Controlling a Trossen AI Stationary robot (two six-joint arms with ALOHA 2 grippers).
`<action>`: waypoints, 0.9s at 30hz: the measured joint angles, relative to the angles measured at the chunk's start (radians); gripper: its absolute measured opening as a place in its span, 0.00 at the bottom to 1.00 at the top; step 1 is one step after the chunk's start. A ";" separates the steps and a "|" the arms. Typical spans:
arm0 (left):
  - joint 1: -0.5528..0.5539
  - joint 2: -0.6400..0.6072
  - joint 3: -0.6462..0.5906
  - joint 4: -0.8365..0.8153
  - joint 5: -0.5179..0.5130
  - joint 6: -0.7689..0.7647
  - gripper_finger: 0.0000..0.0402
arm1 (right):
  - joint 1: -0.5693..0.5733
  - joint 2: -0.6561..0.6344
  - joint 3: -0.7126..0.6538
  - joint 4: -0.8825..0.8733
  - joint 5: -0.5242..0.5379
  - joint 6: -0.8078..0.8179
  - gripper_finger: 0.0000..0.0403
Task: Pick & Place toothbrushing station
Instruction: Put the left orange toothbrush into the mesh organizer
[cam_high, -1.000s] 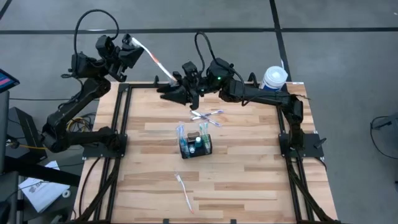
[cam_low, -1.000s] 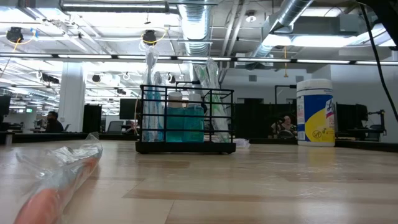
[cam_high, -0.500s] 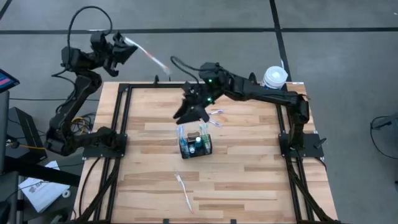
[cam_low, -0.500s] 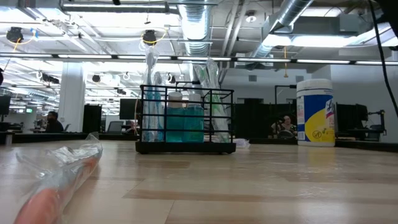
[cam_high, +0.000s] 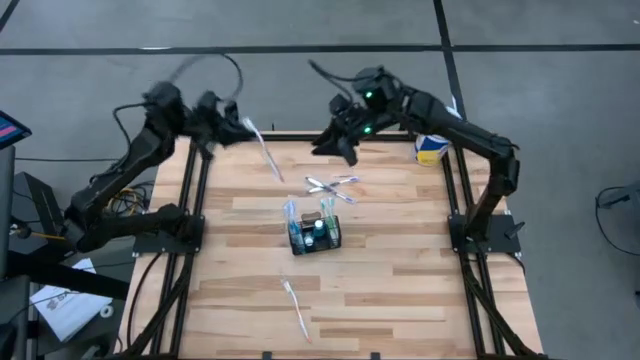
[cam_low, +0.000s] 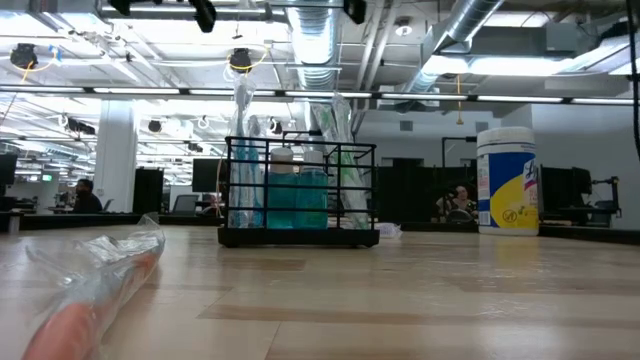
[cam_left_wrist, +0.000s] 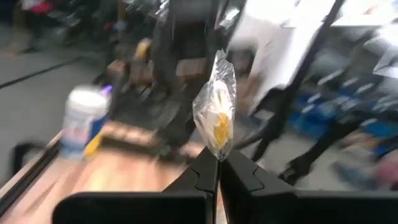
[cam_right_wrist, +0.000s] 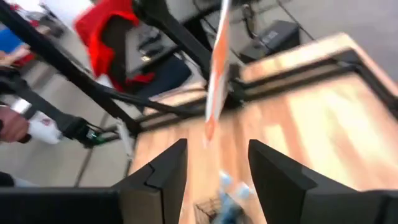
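Note:
The black wire-mesh basket (cam_high: 313, 232) stands on the table's middle, with wrapped toothbrushes and a teal bottle upright in it; it also shows in the low view (cam_low: 300, 195). My left gripper (cam_high: 228, 126) is above the table's far left corner, shut on a plastic-wrapped toothbrush (cam_high: 262, 152). My right gripper (cam_high: 337, 143) is open and empty above the far edge, beyond the basket. In the right wrist view its fingers (cam_right_wrist: 163, 169) stand wide apart, with the held toothbrush (cam_right_wrist: 217, 68) ahead of them. My left gripper pinches one end of the wrapped toothbrush (cam_left_wrist: 216, 149) between its two shut fingers. The rest of the package (cam_left_wrist: 215, 106) sticks out past the fingertips, along them. It slants out over the table toward the basket, lifted clear of the wood.
Two or three wrapped toothbrushes (cam_high: 333, 186) lie just beyond the basket, and another (cam_high: 295, 306) lies near the front edge, close to the low camera (cam_low: 90, 290). The white-and-yellow wipes tub (cam_high: 432, 150) stands at the far right corner. Black frame rails run along the table's sides.
My left gripper has swung from beyond the far left corner down and in over the table, bringing the wrapped toothbrush with it. My right gripper went toward the basket, then drew back up toward the far edge and to the right.

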 joint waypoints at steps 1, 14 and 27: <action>-0.038 -0.014 -0.004 -0.093 -0.075 0.078 0.00 | -0.012 -0.013 -0.001 -0.031 0.007 -0.013 0.40; -0.628 0.025 -0.008 -0.449 -0.834 0.366 0.00 | -0.119 -0.102 -0.001 -0.113 0.125 -0.143 0.34; -0.824 0.053 0.002 -0.337 -1.037 0.244 0.00 | -0.229 -0.199 -0.001 -0.167 0.126 -0.160 0.30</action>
